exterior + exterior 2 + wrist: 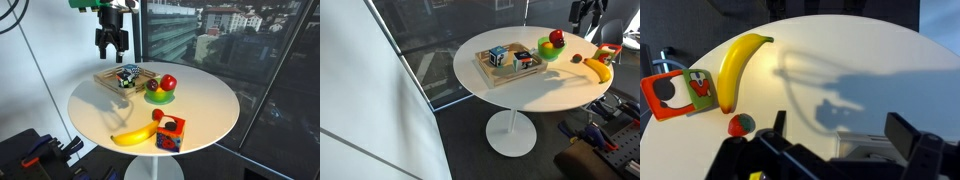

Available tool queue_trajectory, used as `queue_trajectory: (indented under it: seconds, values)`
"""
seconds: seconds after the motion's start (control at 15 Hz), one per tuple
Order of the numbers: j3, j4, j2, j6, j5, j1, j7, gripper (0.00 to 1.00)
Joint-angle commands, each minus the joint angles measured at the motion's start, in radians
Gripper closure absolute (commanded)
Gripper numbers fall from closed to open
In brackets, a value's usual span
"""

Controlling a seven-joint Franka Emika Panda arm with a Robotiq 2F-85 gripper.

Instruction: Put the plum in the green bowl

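The plum (157,116) is a small dark red fruit lying on the white table between the green bowl (160,98) and a banana. It also shows in an exterior view (577,58) and in the wrist view (740,124). The green bowl (550,54) holds a red apple (169,83). My gripper (112,50) hangs open and empty high above the table, to the side of the wooden tray, well away from the plum. It shows at the top edge of an exterior view (585,18), and its two fingers frame the bottom of the wrist view (840,130).
A wooden tray (108,78) with two coloured cubes lies beside the bowl. A banana (135,135) and a red-orange toy block (170,133) lie near the edge of the round table (210,110). Windows stand close behind.
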Motion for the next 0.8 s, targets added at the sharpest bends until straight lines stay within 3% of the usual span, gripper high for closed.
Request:
queue_trajectory:
  seconds: [0.0,0.53,0.73]
  values:
    - [0.009,-0.066,-0.108,0.027,0.006,-0.002,0.019,0.00]
    - [0.021,-0.140,-0.224,0.121,0.016,-0.001,0.026,0.00]
    - [0.019,-0.107,-0.184,0.095,0.001,-0.004,0.011,0.00]
